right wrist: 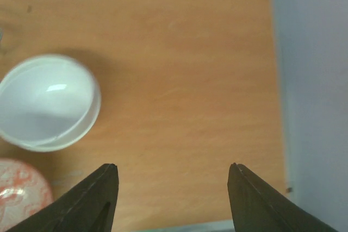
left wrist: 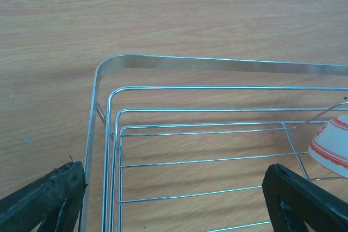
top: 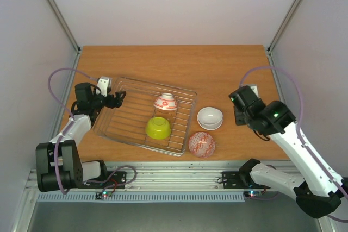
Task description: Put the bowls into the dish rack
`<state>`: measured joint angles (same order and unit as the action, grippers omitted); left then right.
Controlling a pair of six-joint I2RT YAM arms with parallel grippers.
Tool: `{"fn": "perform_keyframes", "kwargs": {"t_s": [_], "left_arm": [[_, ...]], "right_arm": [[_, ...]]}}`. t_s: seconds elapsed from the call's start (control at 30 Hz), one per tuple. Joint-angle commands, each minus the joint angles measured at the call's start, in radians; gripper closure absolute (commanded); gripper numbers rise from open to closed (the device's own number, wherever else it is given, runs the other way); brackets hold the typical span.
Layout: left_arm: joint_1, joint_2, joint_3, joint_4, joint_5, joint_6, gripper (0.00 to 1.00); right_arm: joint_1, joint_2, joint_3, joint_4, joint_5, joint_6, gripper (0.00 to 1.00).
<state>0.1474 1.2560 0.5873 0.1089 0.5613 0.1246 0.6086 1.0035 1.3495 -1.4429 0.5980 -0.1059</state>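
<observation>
Left gripper (left wrist: 174, 169): fingers apart, holding nothing, at the far-left corner of the dish rack (top: 124, 120). Right gripper (right wrist: 172, 168): fingers apart, empty, over the table (top: 228, 69) just right of the white bowl (top: 210, 118). Upside down in the dish rack: green bowl (top: 157, 127) and red-and-white bowl (top: 166, 101). Red-patterned bowl (top: 202, 144) sits upright on the table, just beside the dish rack's near-right corner.

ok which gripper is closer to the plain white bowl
Right. The right gripper hangs open just right of the plain white bowl, not touching it. The left gripper is across the dish rack, at its left rim.
</observation>
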Motion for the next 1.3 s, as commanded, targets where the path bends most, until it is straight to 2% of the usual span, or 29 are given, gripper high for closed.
{"fn": "perform_keyframes", "kwargs": {"t_s": [0.0, 0.1, 0.17, 0.5, 0.93, 1.03, 1.27], "left_arm": [[0.006, 0.0, 0.009, 0.028, 0.003, 0.01, 0.1], [0.006, 0.006, 0.013, 0.021, 0.005, 0.008, 0.1], [0.006, 0.002, 0.015, 0.016, 0.004, 0.007, 0.1], [0.006, -0.016, 0.011, 0.015, -0.013, 0.015, 0.1], [0.005, -0.012, 0.007, 0.024, -0.018, 0.017, 0.1], [0.006, -0.015, 0.008, 0.024, -0.02, 0.017, 0.1], [0.006, -0.011, 0.007, 0.027, -0.02, 0.014, 0.1]], "right_arm": [[-0.017, -0.055, -0.205, 0.191, -0.277, 0.187, 0.46], [-0.045, -0.058, -0.331, 0.357, -0.419, 0.195, 0.52], [-0.07, -0.048, -0.388, 0.438, -0.46, 0.191, 0.54], [-0.253, 0.127, -0.448, 0.655, -0.617, 0.125, 0.62], [-0.297, 0.271, -0.452, 0.687, -0.601, 0.06, 0.68], [-0.297, 0.3, -0.458, 0.68, -0.601, 0.06, 0.72], [-0.297, 0.31, -0.474, 0.659, -0.542, 0.057, 0.75]]}}
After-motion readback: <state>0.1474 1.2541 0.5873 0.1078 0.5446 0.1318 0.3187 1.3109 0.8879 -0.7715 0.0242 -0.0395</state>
